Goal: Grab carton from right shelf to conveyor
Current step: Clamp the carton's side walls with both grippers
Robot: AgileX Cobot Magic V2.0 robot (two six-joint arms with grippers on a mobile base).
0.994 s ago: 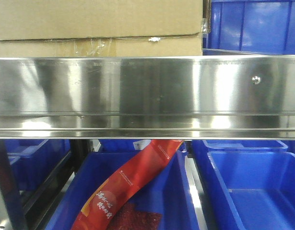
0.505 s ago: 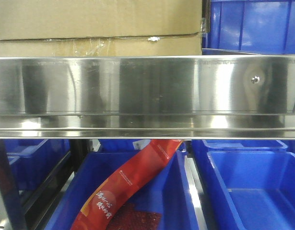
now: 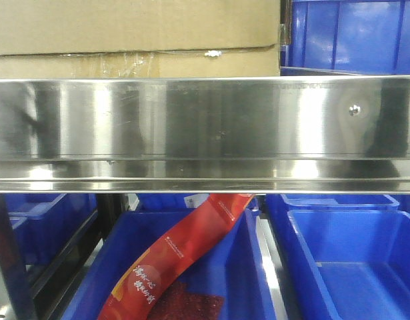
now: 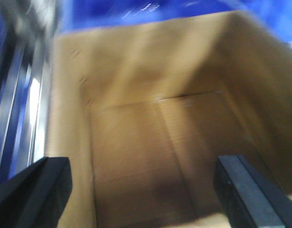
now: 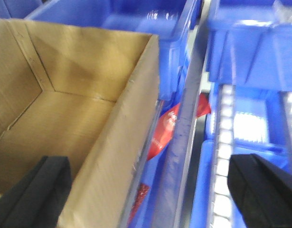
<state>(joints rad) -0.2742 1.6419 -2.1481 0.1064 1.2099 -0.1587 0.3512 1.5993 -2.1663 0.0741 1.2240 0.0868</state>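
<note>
The left gripper (image 4: 141, 190) and right gripper (image 5: 150, 190) hang wide open over the carton (image 5: 51, 118) on the shelf (image 3: 205, 120). This looks like the reaching step; next they should close on its walls.

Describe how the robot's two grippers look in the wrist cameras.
The left gripper shows two matte black, blocky fingers with flat faces and squared edges. The right gripper has a matching black pair, blurred and slightly rounded at the tips. No cables, markings or arm links show in either wrist view.
</note>
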